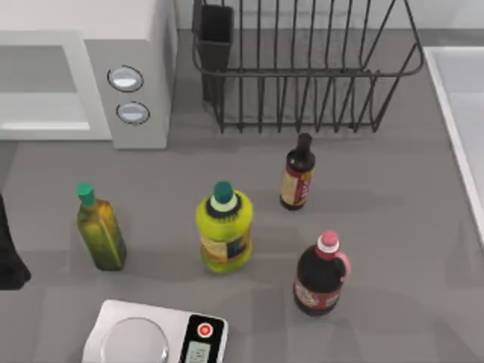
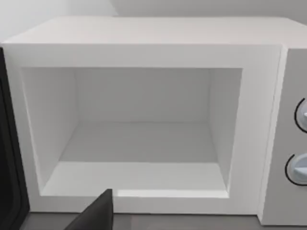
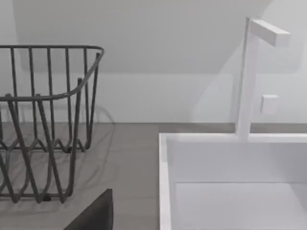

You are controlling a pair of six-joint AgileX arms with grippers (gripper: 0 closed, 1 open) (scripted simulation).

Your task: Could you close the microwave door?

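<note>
1 microwave (image 1: 91, 72) at the tabletop's far left corner, cavity open; microwave door (image 2: 9, 158) swung out at its left side. Left gripper (image 1: 9, 257) at the left edge, finger spacing cannot be told. 4 bottles mid-table.

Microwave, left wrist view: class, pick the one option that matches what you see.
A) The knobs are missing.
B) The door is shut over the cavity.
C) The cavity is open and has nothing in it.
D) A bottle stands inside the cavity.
C: the microwave shows a bare white cavity with no door across it, and both knobs sit on the panel beside it.
</note>
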